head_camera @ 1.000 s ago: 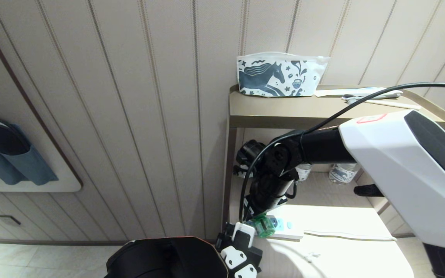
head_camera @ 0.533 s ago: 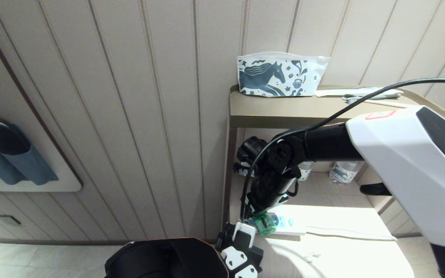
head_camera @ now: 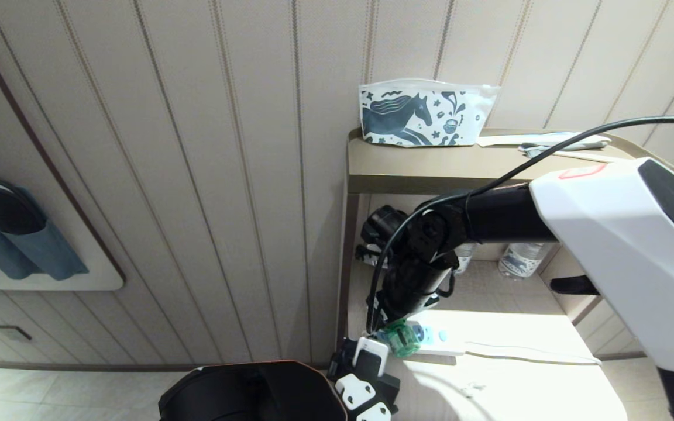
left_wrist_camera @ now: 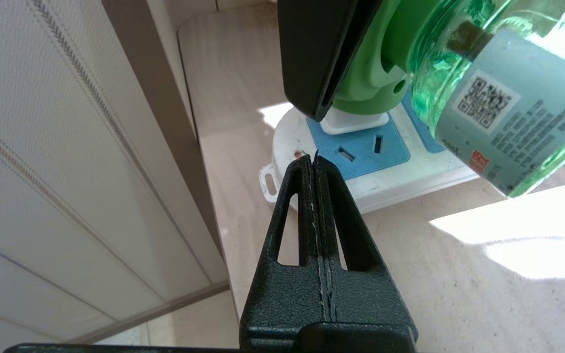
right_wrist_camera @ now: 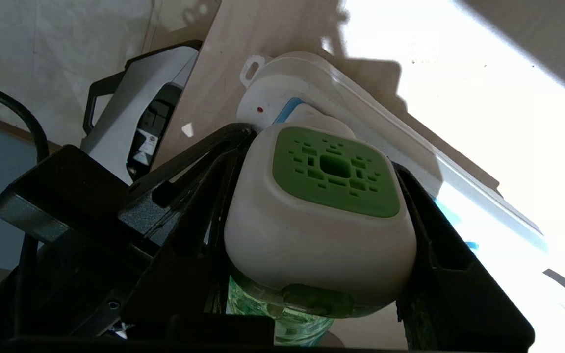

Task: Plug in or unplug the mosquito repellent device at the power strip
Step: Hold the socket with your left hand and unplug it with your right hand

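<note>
The mosquito repellent device [head_camera: 401, 339] has a white head with a green vented face [right_wrist_camera: 334, 169] and a translucent green bottle [left_wrist_camera: 488, 98]. My right gripper [right_wrist_camera: 319, 162] is shut on its head, one black finger [left_wrist_camera: 321, 49] on each side. The device's white plug base [left_wrist_camera: 353, 122] sits against the end blue socket panel of the white power strip [head_camera: 439, 349], which lies on the lower shelf; the prongs are hidden. My left gripper [left_wrist_camera: 314, 159] is shut and empty. It hovers just in front of the strip's end [left_wrist_camera: 282, 147], close to the device.
The strip's white cord [head_camera: 530, 354] trails right across the lower shelf [head_camera: 518, 374]. Water bottles [head_camera: 518, 260] stand at the shelf's back. A horse-print pouch [head_camera: 425, 114] rests on the top shelf. The panelled wall [head_camera: 226, 175] and a slipper holder [head_camera: 15, 234] lie to the left.
My right forearm has shifted slightly to the right in the head view. The device stays at the strip's end in the same grip, and the left gripper has not moved.
</note>
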You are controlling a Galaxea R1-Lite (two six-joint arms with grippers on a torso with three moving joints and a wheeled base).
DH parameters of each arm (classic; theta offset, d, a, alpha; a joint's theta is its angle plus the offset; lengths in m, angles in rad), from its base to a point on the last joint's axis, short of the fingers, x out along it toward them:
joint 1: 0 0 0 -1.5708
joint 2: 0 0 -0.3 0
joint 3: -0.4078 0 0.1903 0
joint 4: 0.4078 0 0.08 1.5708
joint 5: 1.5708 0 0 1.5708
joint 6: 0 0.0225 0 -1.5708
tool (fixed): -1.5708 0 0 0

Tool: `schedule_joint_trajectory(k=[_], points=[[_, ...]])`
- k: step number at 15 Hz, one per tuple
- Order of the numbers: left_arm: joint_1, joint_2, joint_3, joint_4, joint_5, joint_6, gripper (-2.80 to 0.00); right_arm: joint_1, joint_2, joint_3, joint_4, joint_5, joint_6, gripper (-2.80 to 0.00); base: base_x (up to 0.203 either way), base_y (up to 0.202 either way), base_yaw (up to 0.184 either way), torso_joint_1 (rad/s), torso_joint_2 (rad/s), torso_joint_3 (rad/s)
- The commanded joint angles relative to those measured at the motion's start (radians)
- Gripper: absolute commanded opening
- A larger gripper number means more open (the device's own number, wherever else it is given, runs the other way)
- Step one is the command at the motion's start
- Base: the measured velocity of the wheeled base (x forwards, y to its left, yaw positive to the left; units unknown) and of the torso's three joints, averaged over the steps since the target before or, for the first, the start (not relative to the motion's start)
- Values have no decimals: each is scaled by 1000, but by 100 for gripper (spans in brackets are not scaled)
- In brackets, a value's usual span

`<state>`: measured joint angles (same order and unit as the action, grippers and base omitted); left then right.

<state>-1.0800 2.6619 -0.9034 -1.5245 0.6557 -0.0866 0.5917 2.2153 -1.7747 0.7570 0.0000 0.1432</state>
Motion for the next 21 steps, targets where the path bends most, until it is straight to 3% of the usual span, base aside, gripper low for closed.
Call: schedule_joint_trajectory(k=[1,21], points=[[0,9,0,-37,4,-1,-280,0,-20,-2,2,0,1,-280,0,0,0,0,0,0],[0,-96,17,-40,27,-2,-280,16,24,21,-5,-9,-1,-280,0,0,0,0,0,0]])
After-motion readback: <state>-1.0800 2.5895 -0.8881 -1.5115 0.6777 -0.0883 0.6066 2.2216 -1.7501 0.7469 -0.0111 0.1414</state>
